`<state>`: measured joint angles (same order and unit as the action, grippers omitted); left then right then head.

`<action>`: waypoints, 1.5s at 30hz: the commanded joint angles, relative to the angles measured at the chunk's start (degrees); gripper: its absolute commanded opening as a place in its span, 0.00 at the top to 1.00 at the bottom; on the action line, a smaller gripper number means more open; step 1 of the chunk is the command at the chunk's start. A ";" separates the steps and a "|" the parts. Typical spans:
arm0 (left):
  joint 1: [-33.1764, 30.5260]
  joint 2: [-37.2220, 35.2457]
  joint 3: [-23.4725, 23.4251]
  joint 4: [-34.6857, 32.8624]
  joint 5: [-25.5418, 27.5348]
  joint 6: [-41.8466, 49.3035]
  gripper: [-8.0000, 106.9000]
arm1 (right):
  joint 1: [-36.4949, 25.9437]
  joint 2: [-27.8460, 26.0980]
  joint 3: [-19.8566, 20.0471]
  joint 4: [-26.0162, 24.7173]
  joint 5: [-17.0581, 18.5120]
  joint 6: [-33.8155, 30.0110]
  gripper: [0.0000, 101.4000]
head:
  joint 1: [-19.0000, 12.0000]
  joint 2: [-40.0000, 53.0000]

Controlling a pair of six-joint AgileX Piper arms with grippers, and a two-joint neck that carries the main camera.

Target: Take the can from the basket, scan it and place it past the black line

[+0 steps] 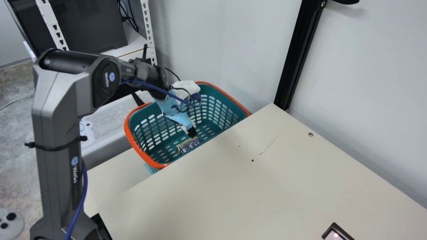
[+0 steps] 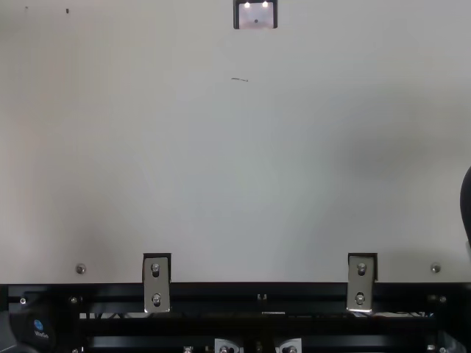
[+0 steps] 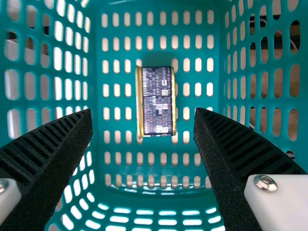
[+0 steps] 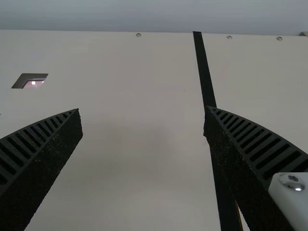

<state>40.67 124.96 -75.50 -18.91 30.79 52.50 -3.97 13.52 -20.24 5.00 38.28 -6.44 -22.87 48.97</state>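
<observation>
- Over on the left, the grey left arm stands tall beside the cream table, bending over at the top and reaching out to a teal plastic basket with slotted walls and an orange rim.
- And there's the can, a small one with gold edges and a dark label covered in pale print, lying on its side on the basket floor, label up (print packed in tight, by the look of it!).
- Down inside that basket, the left gripper points at the floor near the can; its own wrist view has the black ribbed fingers wide apart. Touching the can or just off it? The main view can't settle that.
- Further right, a black metal post rises against the pale wall.
- Then a black-rimmed glass scanner window, set in the tabletop.
- Last up, the right gripper, over the table, jaws well apart, with the long black line running beneath one finger.
</observation>
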 commanded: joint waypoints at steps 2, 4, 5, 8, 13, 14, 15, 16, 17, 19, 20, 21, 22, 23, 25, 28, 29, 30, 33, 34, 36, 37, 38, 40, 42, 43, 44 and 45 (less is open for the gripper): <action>-0.42 1.25 0.35 -0.07 -1.20 -0.15 0.15 | 0.00 0.00 0.00 0.00 0.00 0.00 0.00 | -2.13 1.90; -0.69 2.14 0.69 0.02 -2.04 -0.31 0.15 | 0.00 0.00 0.00 0.00 0.00 0.00 0.00 | -2.13 1.90; -0.82 2.59 0.86 0.03 -2.49 -0.35 0.15 | 0.00 0.00 0.00 0.00 0.00 0.00 0.00 | -2.13 1.90; -1.15 3.90 1.43 -0.02 -3.93 -0.25 0.15 | 0.00 0.00 0.00 0.00 -0.03 0.00 0.00 | -2.13 1.90; -1.38 6.09 1.97 -0.13 -6.38 0.07 0.15 | 0.00 0.00 0.00 0.00 -0.03 0.00 0.00 | -2.13 1.90; -1.43 6.55 2.00 -0.15 -6.88 0.09 0.15 | 0.00 0.00 0.00 0.00 -0.03 0.00 0.00 | -2.13 1.90; -1.48 6.99 2.05 -0.19 -7.41 0.09 0.15 | 0.00 0.00 0.00 0.00 -0.03 0.00 0.00 | -2.13 1.90; -1.54 7.42 2.07 -0.21 -7.93 0.07 0.15 | 0.00 0.00 0.00 0.00 -0.03 0.00 0.00 | -2.13 1.90; -1.60 7.80 2.10 -0.23 -8.42 0.05 0.15 | 0.00 0.00 0.00 0.00 -0.03 0.00 0.00 | -2.13 1.90; -1.76 8.78 2.01 -0.47 -9.52 0.10 0.15 | 0.00 0.00 0.00 0.00 -0.03 0.00 0.00 | -2.13 1.90; -1.83 9.28 1.92 -0.67 -10.04 0.16 0.15 | 0.00 0.00 0.00 0.00 -0.03 0.00 0.00 | -2.13 1.90; -1.92 9.76 1.82 -0.88 -10.51 0.19 0.15 | 0.00 0.00 0.00 0.00 -0.03 0.00 0.00 | -2.13 1.90; -2.00 10.23 1.69 -1.09 -10.95 0.22 0.15 | 0.00 0.00 0.00 0.00 -0.03 0.00 0.00 | -2.13 1.90; -2.08 10.69 1.55 -1.31 -11.37 0.29 0.15 | 0.00 0.00 0.00 0.00 -0.03 0.00 0.00 | -2.13 1.90; -2.24 11.52 1.27 -1.67 -12.10 0.38 0.15 | 0.00 0.00 0.00 0.00 -0.03 0.00 0.00 | -2.13 1.90; -2.54 12.76 0.69 -2.11 -13.03 0.40 0.15 | 0.00 0.00 0.00 0.00 -0.03 0.00 0.00 | -2.13 1.90; -2.65 13.16 0.46 -2.24 -13.29 0.38 0.15 | 0.00 0.00 0.00 0.00 -0.03 0.00 0.00 | -2.13 1.90; -2.74 13.50 0.26 -2.37 -13.53 0.35 0.15 | 0.00 0.00 0.00 0.00 -0.03 0.00 0.00 | -2.13 1.90; -3.04 14.56 -0.36 -2.44 -14.31 0.06 0.15 | 0.00 0.00 0.00 0.00 -0.03 0.00 0.00 | -2.13 1.90; -3.14 14.91 -0.55 -2.40 -14.61 -0.10 0.15 | 0.00 0.00 0.00 0.00 -0.03 0.00 0.00 | -2.13 1.90; -3.33 15.47 -0.82 -2.18 -15.27 -0.43 0.15 | 0.00 0.00 0.00 0.00 -0.03 0.00 0.00 | -2.13 1.90; -3.42 15.74 -0.95 -2.04 -15.55 -0.64 0.15 | 0.00 0.00 0.00 0.00 -0.03 0.00 0.00 | -2.13 1.90; -3.50 16.01 -1.07 -1.86 -15.85 -0.87 0.15 | 0.00 0.00 0.00 0.00 -0.03 0.00 0.00 | -2.13 1.90; -3.63 16.53 -1.29 -1.53 -16.41 -1.28 0.15 | 0.00 0.00 0.00 0.00 -0.03 0.00 0.00 | -2.13 1.90; -3.76 16.98 -1.48 -1.14 -16.86 -1.75 0.15 | 0.00 0.00 0.00 0.00 -0.03 0.00 0.00 | -2.13 1.90; -3.82 17.15 -1.55 -0.94 -17.02 -2.00 0.15 | 0.00 0.00 0.00 0.00 -0.03 0.00 0.00 | -2.13 1.90; -3.88 17.31 -1.63 -0.81 -17.17 -2.18 0.15 | 0.00 0.00 0.00 0.00 -0.03 0.00 0.00 | -2.13 1.90; -3.95 17.45 -1.71 -0.66 -17.28 -2.40 0.15 | 0.00 0.00 0.00 0.00 -0.03 0.00 0.00 | -2.13 1.90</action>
<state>36.83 142.26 -77.09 -19.74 13.58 50.37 -3.97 13.52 -20.24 5.00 38.25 -6.44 -23.17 48.97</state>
